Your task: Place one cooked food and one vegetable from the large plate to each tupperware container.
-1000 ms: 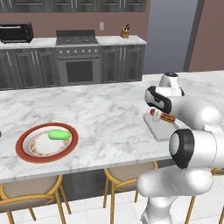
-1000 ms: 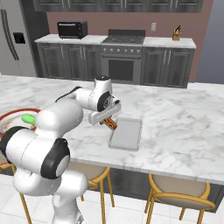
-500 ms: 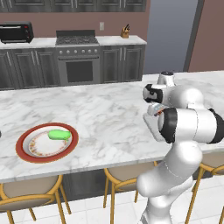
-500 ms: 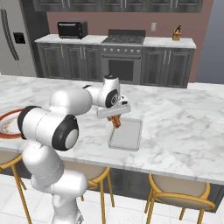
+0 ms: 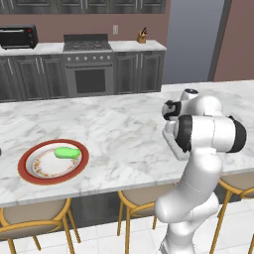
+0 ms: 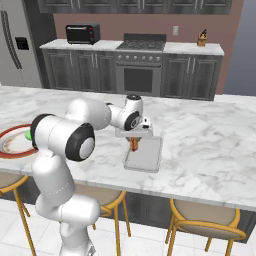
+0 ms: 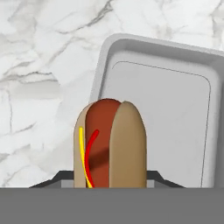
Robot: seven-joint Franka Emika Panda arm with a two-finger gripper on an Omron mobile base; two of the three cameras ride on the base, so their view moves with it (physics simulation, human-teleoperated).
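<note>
A hot dog (image 7: 109,144), bun with red and yellow stripes on the sausage, lies roughly level in my gripper (image 6: 134,141), which is shut on it. It hangs just above the left end of a light-grey tupperware container (image 6: 146,156) (image 7: 168,109) on the marble island; the hot dog (image 6: 134,144) shows as an orange tip under the hand. In the left base view my arm covers most of the container (image 5: 170,144). The large plate (image 5: 30,174), red-rimmed, lies far left and holds a green vegetable (image 5: 67,152). The plate's rim (image 6: 10,131) peeks out behind my arm.
The marble island (image 5: 124,134) stretches wide between plate and container. Wooden stools (image 6: 205,222) stand along its near edge. Behind are dark cabinets, a stove (image 5: 88,74) and a toaster oven (image 6: 82,33).
My elbow has swung up and round while the hand, still holding the hot dog, shifted slightly over the container's left end. Plate and vegetable have not moved.
</note>
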